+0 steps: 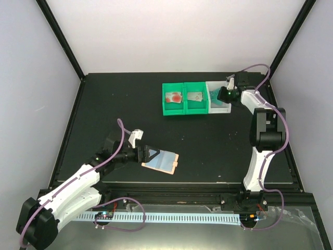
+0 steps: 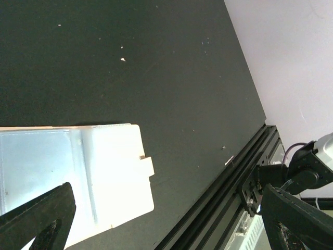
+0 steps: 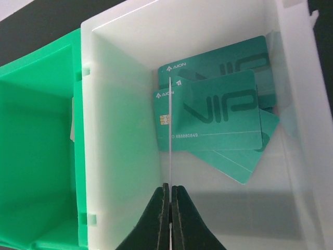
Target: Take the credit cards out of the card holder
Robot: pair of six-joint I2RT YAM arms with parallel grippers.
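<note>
card holder [image 1: 162, 161]: lies open and flat on the bench [image 1: 218, 151], close to the near edge and left of centre. pale blue inner panels are turned up, with a peach rim showing round them. the small side tab [image 2: 147, 165] points toward the bench's right edge.

left jaws: spread wide, nothing gripped. they are set at the holder's left end. in the left wrist view one finger [image 2: 36, 219] overlaps the blue panel; contact cannot be told.

right jaws: closed on a thin card [image 3: 170, 130], seen edge-on as a pale line running out from the fingertips [image 3: 156, 208] over the white bin [image 3: 119, 130]. the colour of this card cannot be told.

bins: set in a row near the far edge, right of centre. two green bins [image 1: 184, 111] stand side by side, and the white bin is against their right end.

contents noted:
- left green bin: pale card with red blotch [image 1: 173, 97], lying flat.
- right green bin: silver-grey card [image 1: 195, 96], lying flat.
- white bin: teal cards [image 3: 218, 114], several, overlapped and fanned on the floor, marked "vip".
</note>
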